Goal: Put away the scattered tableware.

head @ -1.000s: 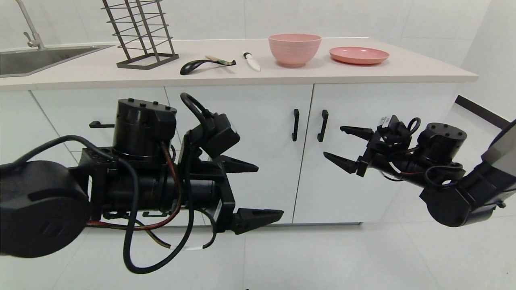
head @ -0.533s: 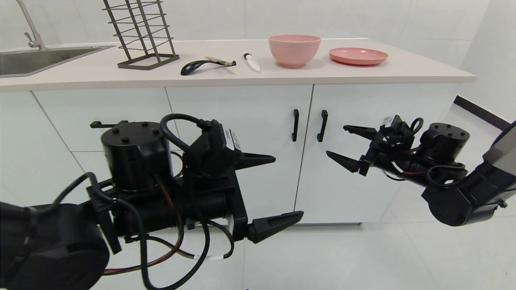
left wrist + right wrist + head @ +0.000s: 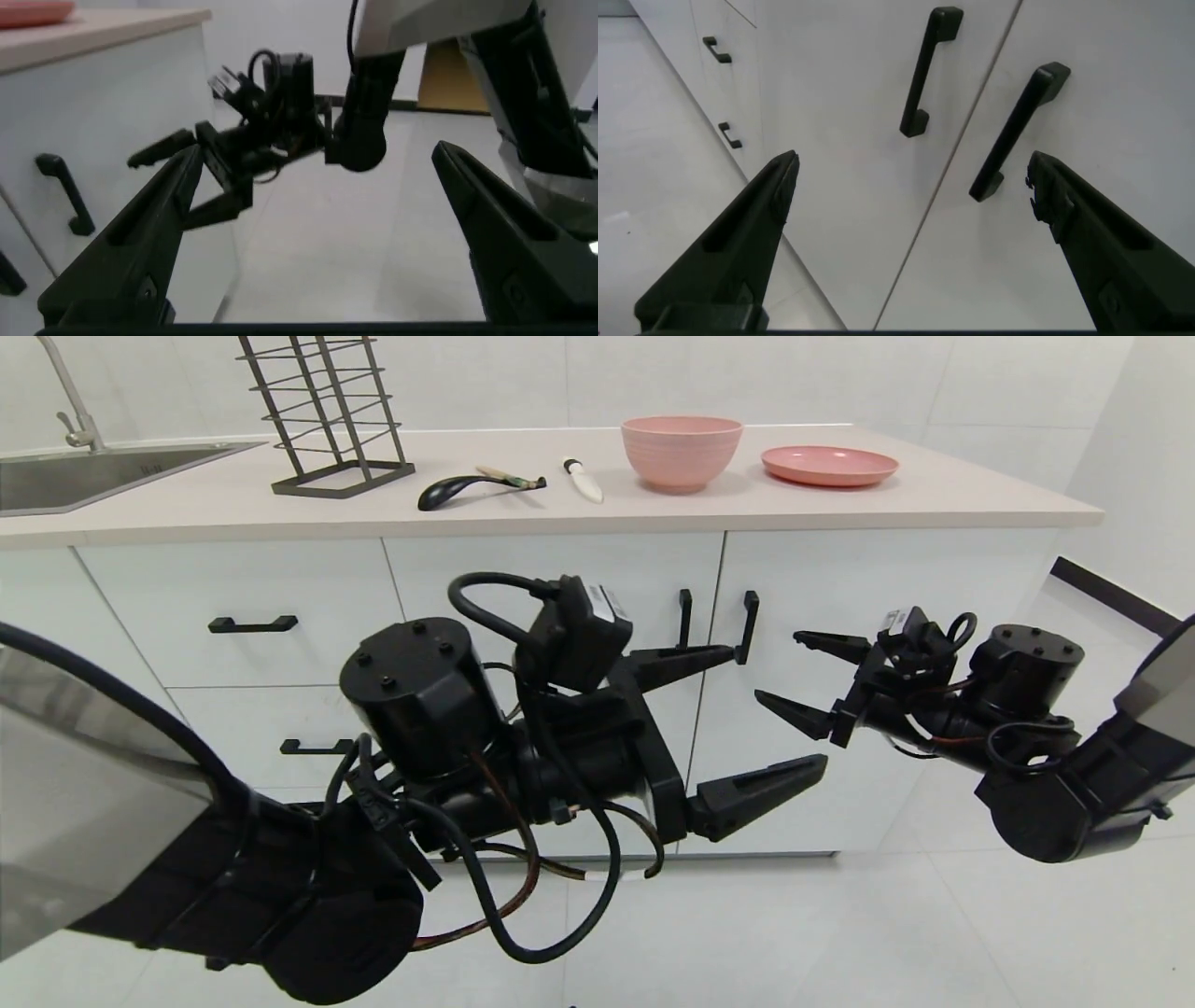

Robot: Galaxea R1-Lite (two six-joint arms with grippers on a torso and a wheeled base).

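Head view: one pink bowl (image 3: pixel 681 450), one plate (image 3: pixel 829 465), one spoon (image 3: pixel 453 489) and one knife (image 3: pixel 585 480) on the worktop (image 3: pixel 840 509); left gripper (image 3: pixel 770 709) and right gripper (image 3: pixel 780 665) below, jaws wide apart, empty.

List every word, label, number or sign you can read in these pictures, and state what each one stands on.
No text here can be read.
The left sticker, white, on the camera housing above the left end effector: too small to read.
The right sticker, white, on the camera housing above the right end effector: too small to read.
The cable tag, white, on a cable under the left arm: no print can be made out.
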